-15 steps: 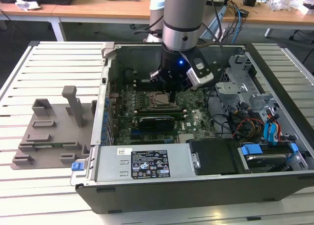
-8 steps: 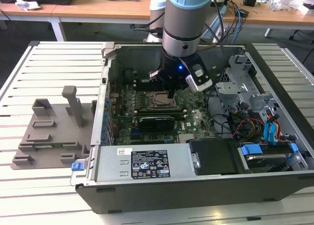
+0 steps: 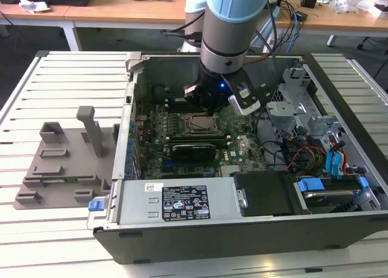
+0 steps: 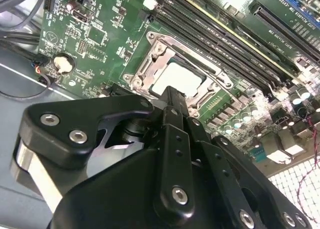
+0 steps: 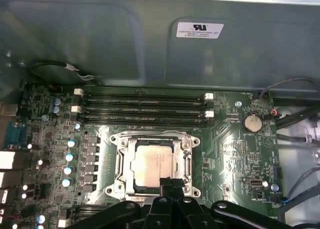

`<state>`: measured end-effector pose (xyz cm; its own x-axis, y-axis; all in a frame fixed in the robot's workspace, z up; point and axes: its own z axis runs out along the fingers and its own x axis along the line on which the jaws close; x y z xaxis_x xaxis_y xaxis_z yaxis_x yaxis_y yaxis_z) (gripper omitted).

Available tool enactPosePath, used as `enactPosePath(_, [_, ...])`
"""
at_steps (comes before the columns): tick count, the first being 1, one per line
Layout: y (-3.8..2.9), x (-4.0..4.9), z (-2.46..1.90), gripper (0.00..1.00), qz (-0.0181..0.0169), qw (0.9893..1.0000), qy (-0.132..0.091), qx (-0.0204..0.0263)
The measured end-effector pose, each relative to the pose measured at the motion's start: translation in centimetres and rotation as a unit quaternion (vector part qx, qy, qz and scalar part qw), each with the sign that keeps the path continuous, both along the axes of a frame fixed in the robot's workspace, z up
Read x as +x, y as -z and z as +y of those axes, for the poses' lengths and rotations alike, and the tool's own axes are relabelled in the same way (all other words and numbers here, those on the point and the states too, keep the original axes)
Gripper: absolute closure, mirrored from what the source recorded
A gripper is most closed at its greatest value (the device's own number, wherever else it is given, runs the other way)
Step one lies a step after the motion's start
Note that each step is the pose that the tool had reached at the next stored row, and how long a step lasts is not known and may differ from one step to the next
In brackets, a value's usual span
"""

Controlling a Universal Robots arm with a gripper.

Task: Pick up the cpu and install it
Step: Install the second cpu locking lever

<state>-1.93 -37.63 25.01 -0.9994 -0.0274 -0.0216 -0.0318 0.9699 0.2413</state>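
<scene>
Exterior view, read from its left: I am seeing the grey plastic tray [image 3: 60,162] lying on the slatted table [image 3: 18,108], then the open computer case [image 3: 242,229], with the arm [image 3: 233,29] reaching down over the motherboard [image 3: 157,150]. The gripper [image 3: 209,105] is hovering just above the CPU socket [image 3: 195,125]. In both wrist views the cpu [image 5: 152,166] [image 4: 181,78] is lying inside the socket frame [image 5: 120,161], apparently level, with the gripper tip [image 5: 170,185] at its near edge. The fingers are together. Risk, as I am judging it: if the chip is sitting slightly askew, downward pressure from the tip could bend socket contacts or tilt it against the frame.
</scene>
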Motion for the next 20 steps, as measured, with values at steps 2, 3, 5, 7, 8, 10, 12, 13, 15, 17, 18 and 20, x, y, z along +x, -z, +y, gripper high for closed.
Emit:
enactPosePath(2, [0.22, 0.0, 0.0, 0.89, 0.0, 1.0, 0.0, 0.0])
enactPosePath(3, [0.33, 0.0, 0.0, 0.89, 0.0, 1.0, 0.0, 0.0])
enactPosePath(5, [0.48, 0.0, 0.0, 0.89, 0.0, 1.0, 0.0, 0.0])
enactPosePath(7, [0.63, 0.0, 0.0, 0.89, 0.0, 1.0, 0.0, 0.0])
enactPosePath(8, [0.69, 0.0, 0.0, 0.89, 0.0, 1.0, 0.0, 0.0])
enactPosePath(10, [0.83, 0.0, 0.0, 0.89, 0.0, 1.0, 0.0, 0.0])
enactPosePath(12, [1.05, 0.0, 0.0, 0.89, 0.0, 1.0, 0.0, 0.0])
enactPosePath(13, [1.26, 0.0, 0.0, 0.89, 0.0, 1.0, 0.0, 0.0])
enactPosePath(15, [1.81, 0.0, 0.0, 0.89, 0.0, 1.0, 0.0, 0.0])
enactPosePath(17, [2.1, -0.08, -0.02, 0.89, 0.0, 1.0, 0.0, -0.0001])
enactPosePath(18, [2.12, -0.09, -0.17, 0.89, 0.0, 1.0, 0.0, 0.0])
enactPosePath(20, [2.17, -0.1, -0.66, 0.89, 0.0, 1.0, 0.0, 0.0])
